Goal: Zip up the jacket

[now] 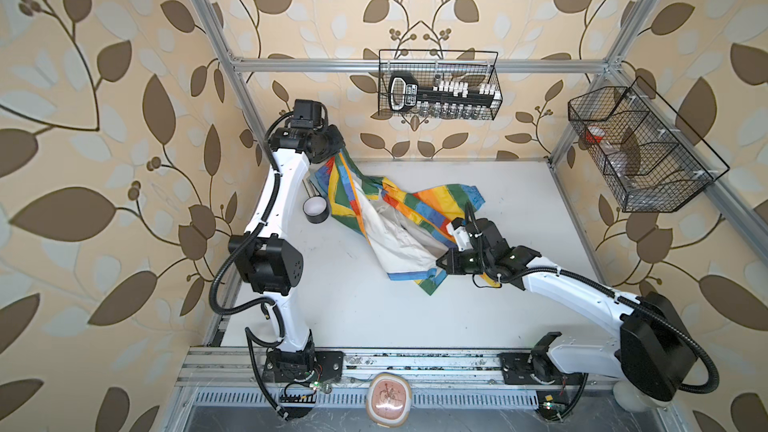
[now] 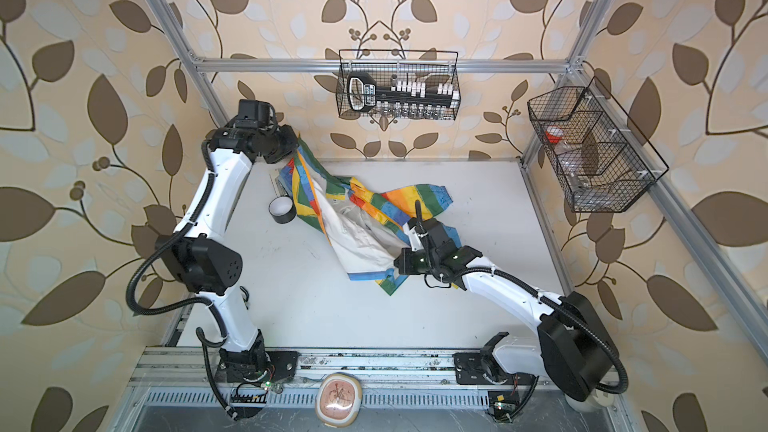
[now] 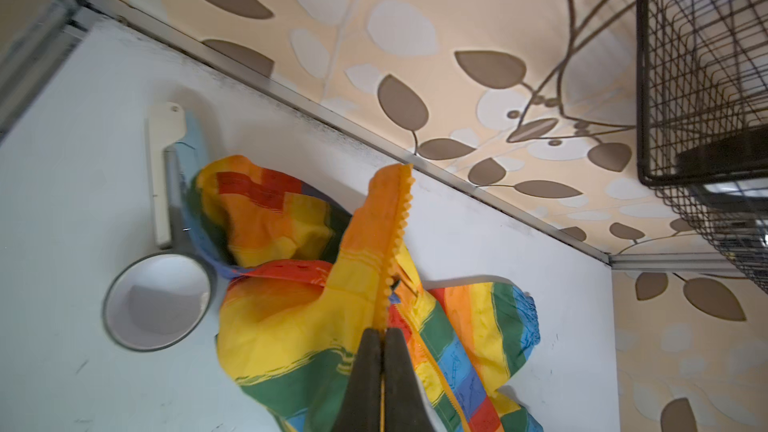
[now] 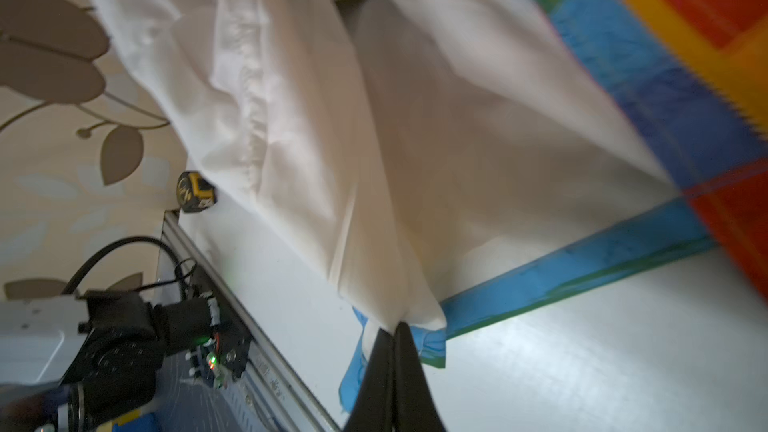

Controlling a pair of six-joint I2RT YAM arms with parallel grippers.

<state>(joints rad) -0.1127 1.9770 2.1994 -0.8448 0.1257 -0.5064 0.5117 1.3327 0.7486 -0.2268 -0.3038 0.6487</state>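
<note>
Left gripper pinches the jacket by its zipper edge; right gripper clamps the hem. Light, limp cloth, probably slippery: hold the stiffer seams between the tips.

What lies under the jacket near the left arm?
A white-handled tool pokes out from beneath the jacket, partly covered; a small black pot lies beside. Anything else under the cloth is hidden.

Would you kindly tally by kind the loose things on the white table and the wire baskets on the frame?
Jacket: 1
Black round pot: 1
White-handled tool: 1
Tape measure: 1
Wire baskets: 2
Total: 6
</note>
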